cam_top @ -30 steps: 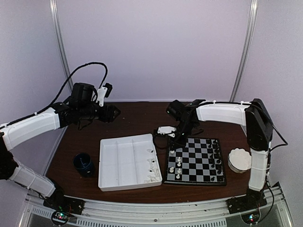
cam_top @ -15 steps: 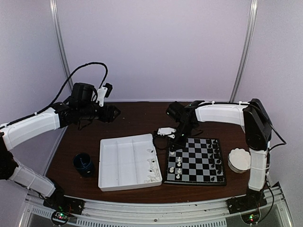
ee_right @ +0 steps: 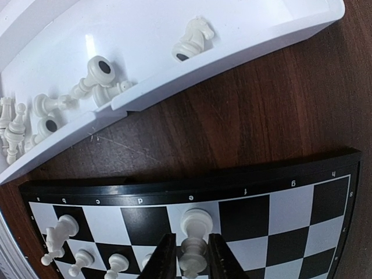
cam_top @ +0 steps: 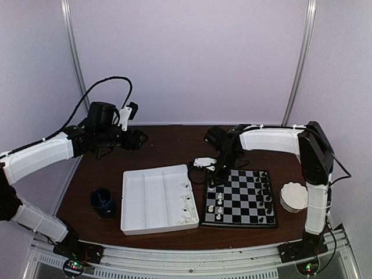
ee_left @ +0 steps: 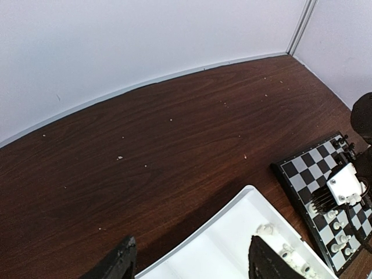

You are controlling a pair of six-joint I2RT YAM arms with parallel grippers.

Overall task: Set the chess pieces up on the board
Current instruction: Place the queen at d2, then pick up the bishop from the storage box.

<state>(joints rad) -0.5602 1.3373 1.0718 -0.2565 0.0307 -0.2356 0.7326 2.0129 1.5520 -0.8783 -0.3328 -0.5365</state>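
Observation:
The board (cam_top: 251,203) lies at right of centre. A few white chess pieces (cam_top: 219,203) stand on its left files and black ones (cam_top: 266,189) along its right edge. My right gripper (cam_top: 214,179) hangs over the board's far left corner. In the right wrist view its fingers (ee_right: 165,256) flank an upright white piece (ee_right: 195,224) on a white edge square, slightly apart from it, so my right gripper (ee_right: 192,238) is narrowly open. More white pieces (ee_right: 96,81) lie in the white tray (ee_right: 174,64). My left gripper (cam_top: 136,139) hovers open at the back left, empty (ee_left: 192,261).
The white compartmented tray (cam_top: 154,200) sits left of the board, with loose white pieces (cam_top: 187,209) along its right side. A dark blue cup (cam_top: 103,200) stands at the front left. A white scalloped bowl (cam_top: 293,196) sits right of the board.
The right gripper's jaws have parted a little around the white piece standing on the board. Neither arm has visibly shifted.

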